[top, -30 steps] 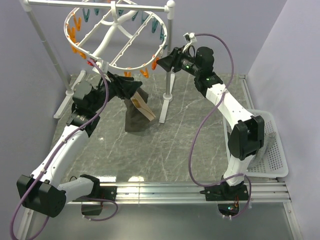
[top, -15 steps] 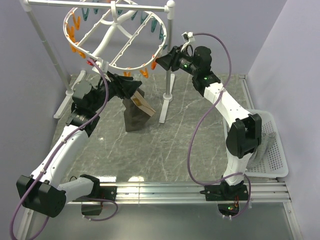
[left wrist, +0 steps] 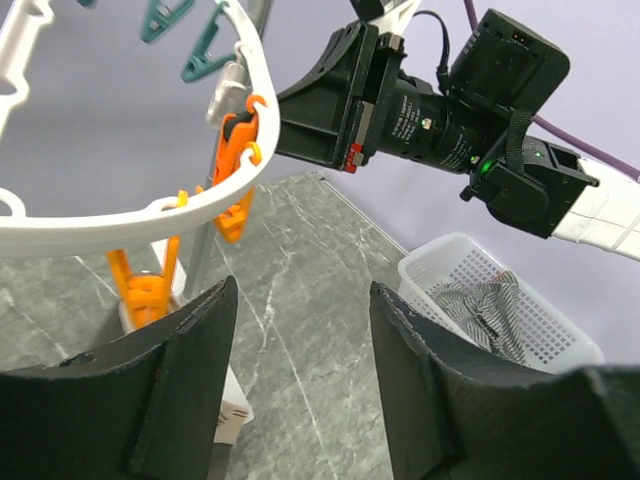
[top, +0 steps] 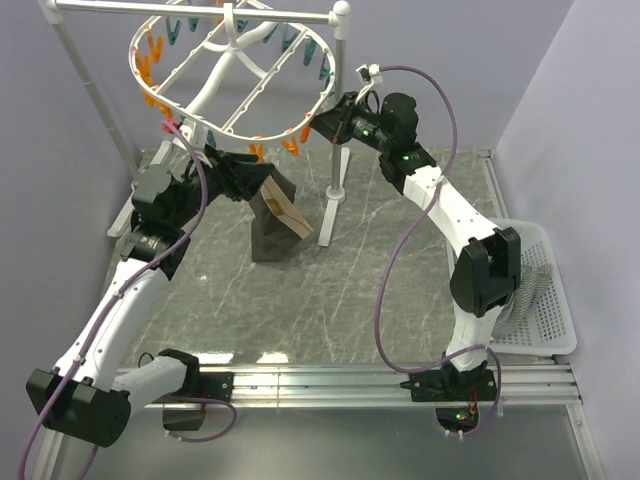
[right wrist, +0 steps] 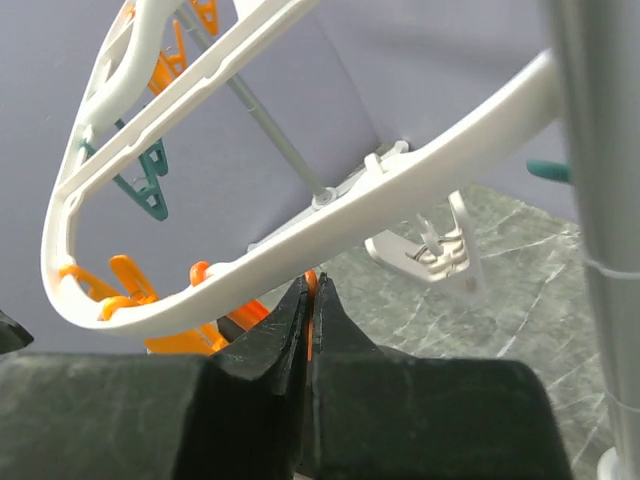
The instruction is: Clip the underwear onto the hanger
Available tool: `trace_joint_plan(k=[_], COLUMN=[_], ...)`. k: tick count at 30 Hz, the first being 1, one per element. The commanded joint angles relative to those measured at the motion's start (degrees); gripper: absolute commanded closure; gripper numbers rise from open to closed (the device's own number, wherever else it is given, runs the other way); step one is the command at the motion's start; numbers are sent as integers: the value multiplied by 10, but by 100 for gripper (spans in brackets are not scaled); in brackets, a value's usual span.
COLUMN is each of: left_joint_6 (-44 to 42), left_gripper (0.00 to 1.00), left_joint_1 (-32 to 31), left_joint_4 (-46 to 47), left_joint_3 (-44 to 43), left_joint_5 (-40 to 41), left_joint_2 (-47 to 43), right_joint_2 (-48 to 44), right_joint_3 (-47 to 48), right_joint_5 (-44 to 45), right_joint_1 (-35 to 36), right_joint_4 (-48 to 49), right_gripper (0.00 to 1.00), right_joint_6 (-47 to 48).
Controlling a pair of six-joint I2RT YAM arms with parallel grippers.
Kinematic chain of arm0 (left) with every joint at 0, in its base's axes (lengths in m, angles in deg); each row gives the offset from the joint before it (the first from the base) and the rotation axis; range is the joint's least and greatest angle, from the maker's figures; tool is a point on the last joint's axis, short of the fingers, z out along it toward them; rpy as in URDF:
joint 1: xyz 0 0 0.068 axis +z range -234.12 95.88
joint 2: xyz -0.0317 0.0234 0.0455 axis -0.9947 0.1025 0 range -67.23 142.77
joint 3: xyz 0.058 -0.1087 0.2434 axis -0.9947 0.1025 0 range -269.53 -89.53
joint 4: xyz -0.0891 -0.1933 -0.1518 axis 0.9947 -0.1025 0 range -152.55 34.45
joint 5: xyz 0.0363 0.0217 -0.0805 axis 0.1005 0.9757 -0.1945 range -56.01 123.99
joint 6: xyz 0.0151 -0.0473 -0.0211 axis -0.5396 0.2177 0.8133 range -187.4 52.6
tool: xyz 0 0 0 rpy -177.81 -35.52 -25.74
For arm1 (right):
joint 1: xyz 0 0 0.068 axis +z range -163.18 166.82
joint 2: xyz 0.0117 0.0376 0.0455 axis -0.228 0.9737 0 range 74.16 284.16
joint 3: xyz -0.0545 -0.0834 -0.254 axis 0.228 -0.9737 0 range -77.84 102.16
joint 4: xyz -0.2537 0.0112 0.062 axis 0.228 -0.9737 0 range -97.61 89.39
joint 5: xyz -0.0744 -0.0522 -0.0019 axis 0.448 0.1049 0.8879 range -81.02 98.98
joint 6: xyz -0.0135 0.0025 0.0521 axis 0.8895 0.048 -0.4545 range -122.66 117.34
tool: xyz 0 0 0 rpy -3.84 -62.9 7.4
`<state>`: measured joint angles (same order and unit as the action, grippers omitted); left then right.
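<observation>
Rail stand: a white pole stand (top: 94, 95) rises at the far left of the grey marbled table (top: 340, 290), and its top bar runs across the back.
Left gripper: the black two-finger left gripper (top: 262, 180) is raised left of centre, below the near rim of the ring. In the wrist view its fingers (left wrist: 190, 370) stand apart, with bare table showing in the gap between them.
Underwear: the dark olive-brown soft cloth boxer briefs (top: 268, 238) hang from the ring, above the table. The tan elastic waistband (top: 290, 215) is uppermost and slanted.
Hanger: the large white oval plastic drying ring with cross bars (left wrist: 100, 228) hangs tilted from the top bar, its near rim lower than its far rim. Orange and teal clothespins (right wrist: 145, 185) dangle along its rim.
Orange peg: one orange plastic clothespin (left wrist: 243, 150) hangs from the near-right rim, between the two grippers.
Right gripper: the black right gripper (top: 318, 125) reaches in from the right to that rim. Its jaws are pressed together, and a thin sliver of orange shows at the tips. Whether the peg is actually pinched cannot be told.
Basket: a white perforated plastic basket (top: 562, 310) sits at the table's right edge, well apart from the ring.
Basket contents: a crumpled grey striped cloth (left wrist: 480, 305) lies inside it.
</observation>
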<state>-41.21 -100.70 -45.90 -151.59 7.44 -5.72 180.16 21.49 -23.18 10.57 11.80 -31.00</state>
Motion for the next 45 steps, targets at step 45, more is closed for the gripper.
trace_joint_plan(k=[45], left_joint_6=[-156], left_gripper=[55], left_joint_1=[-72], left_joint_4=[93], left_joint_3=[11], left_joint_5=[72], left_joint_2=[81], right_joint_2=[-120], right_joint_3=[-9], right_joint_5=[236], right_joint_1=[146], right_joint_4=[-174], right_gripper=[100], right_joint_6=[3])
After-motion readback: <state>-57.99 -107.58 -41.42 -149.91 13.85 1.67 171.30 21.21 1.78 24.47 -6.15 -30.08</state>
